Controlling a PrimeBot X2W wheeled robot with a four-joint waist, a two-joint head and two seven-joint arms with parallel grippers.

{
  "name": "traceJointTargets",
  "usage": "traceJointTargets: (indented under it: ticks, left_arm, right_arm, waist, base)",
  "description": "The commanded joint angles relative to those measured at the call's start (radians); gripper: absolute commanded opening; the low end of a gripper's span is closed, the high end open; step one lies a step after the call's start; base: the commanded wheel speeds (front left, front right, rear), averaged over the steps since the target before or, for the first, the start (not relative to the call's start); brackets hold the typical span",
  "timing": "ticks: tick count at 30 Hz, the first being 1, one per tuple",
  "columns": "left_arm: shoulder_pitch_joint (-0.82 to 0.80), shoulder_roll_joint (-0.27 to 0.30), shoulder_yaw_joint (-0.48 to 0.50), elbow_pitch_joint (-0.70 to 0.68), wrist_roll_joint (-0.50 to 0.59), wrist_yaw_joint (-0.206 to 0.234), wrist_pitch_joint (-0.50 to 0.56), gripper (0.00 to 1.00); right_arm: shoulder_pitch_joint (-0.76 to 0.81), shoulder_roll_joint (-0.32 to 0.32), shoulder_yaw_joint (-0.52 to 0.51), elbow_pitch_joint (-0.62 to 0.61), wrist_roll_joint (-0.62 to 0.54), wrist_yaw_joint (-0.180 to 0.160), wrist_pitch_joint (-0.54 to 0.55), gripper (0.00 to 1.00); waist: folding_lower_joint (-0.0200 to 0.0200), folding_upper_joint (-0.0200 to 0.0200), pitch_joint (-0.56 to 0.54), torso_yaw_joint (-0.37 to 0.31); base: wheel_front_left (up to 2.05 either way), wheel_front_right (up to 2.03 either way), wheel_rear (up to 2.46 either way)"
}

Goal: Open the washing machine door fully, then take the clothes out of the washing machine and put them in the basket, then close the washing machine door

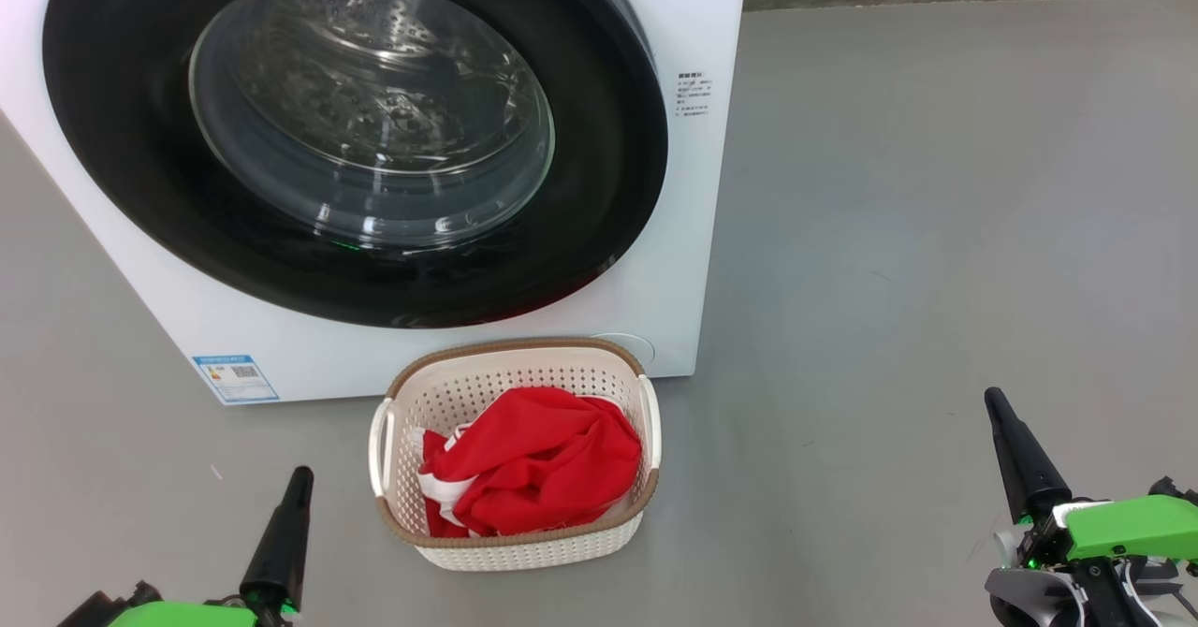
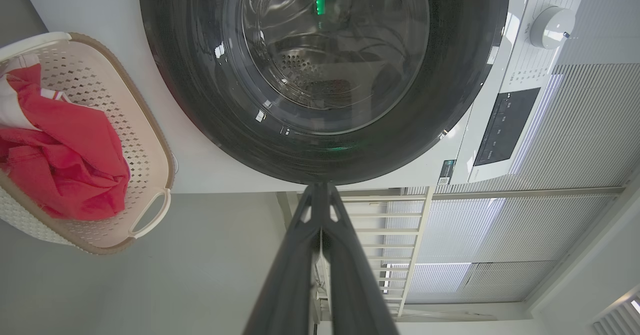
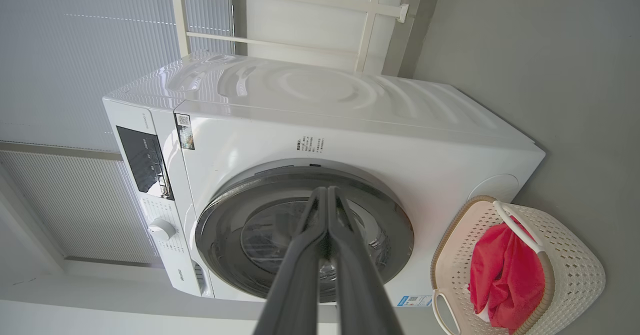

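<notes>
In the head view the left gripper (image 1: pixel 299 479), two long dark tapering fingers pressed flat together, rises at 7 o'clock of the picture. It leans toward 1 o'clock from its bright green plastic wrist shell (image 1: pixel 182 614). The right gripper (image 1: pixel 996 402), equally dark and closed into a single spike, stands at 4 o'clock. It leans toward 11 o'clock above its own green wrist shell (image 1: pixel 1132 526), with a pale grey joint cover (image 1: pixel 1029 599) at 8 o'clock of that shell. Each wrist view shows the fingers meeting at their tips and pointing to 12 o'clock.
</notes>
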State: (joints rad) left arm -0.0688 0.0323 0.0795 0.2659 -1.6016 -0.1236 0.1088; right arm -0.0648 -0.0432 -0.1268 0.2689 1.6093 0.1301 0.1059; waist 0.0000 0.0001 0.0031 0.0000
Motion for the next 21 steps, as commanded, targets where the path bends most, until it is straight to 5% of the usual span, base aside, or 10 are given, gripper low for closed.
traceJointTargets:
  ticks: [1, 21]
  left_arm:
    - [-0.039, 0.018, 0.034, -0.021, -0.007, -0.007, 0.004, 0.0]
    - [-0.039, 0.018, 0.034, -0.021, -0.007, -0.007, 0.004, 0.0]
  right_arm:
    - [-0.043, -0.01, 0.016, -0.024, 0.002, 0.001, 0.005, 0.0]
    - [-0.043, -0.009, 0.015, -0.024, 0.001, 0.001, 0.006, 0.0]
  waist:
    - [0.0, -0.0001, 0.0, 0.0]
    - [0.0, -0.0001, 0.0, 0.0]
  base:
    - [0.0, 0.0, 0.0]
    - [0.0, 0.0, 0.0]
